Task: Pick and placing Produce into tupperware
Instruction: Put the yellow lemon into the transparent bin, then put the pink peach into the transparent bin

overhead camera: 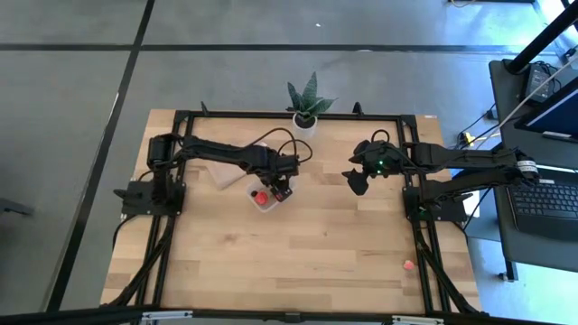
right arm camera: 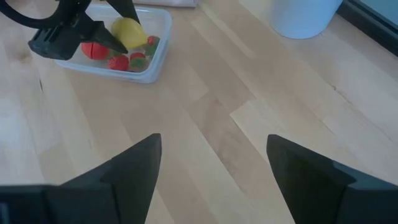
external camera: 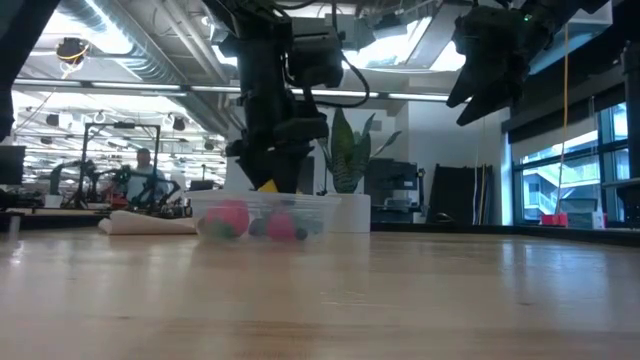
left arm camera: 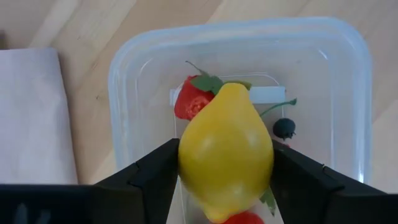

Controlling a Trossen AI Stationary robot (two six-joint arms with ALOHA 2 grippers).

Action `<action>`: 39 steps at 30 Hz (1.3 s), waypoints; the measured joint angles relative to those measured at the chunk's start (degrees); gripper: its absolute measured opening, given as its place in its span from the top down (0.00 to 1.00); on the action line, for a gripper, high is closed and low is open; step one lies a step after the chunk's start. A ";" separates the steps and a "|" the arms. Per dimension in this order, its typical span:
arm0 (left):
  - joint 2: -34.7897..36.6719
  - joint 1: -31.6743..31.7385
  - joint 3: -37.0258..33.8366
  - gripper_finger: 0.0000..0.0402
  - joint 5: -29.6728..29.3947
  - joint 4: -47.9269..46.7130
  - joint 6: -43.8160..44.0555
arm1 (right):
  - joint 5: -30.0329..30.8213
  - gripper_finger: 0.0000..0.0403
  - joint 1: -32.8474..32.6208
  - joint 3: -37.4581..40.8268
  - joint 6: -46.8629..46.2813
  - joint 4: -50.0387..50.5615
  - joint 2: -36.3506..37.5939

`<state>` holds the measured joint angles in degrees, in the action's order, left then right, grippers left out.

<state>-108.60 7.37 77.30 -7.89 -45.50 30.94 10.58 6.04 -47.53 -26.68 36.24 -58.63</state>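
the left gripper [left arm camera: 225, 180] pinches the yellow lemon [left arm camera: 225, 148] just above the clear tupperware [left arm camera: 124, 93], which holds strawberry pieces [left arm camera: 189, 102] and a dark berry [left arm camera: 284, 128]. the right gripper [right arm camera: 214, 171] hangs spread wide, well apart to the right.

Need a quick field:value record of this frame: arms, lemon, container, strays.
left gripper: shut on lemon, held over the tupperware
right gripper: jaws open, empty, raised above bare table
in tupperware: strawberry, dark berry, other red pieces
stray produce: one small red piece near the table's front right edge
other: potted plant at the back edge; flat tan piece beside the tupperware
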 joint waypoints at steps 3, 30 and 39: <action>0.00 -0.04 0.00 0.43 -0.03 0.00 0.31 | 0.01 0.27 0.00 0.00 -0.01 -0.04 0.00; 27.03 -15.91 0.86 0.33 -27.98 0.00 0.00 | -10.35 0.28 -13.73 -20.57 -8.11 37.44 -1.10; 44.89 -22.04 -18.26 0.34 -30.58 15.73 -1.54 | -11.31 0.34 -27.99 -18.83 -39.67 52.61 -3.54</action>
<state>-63.71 -14.67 59.04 -38.47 -29.76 29.40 -0.73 -21.94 -66.36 -66.34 88.85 -62.18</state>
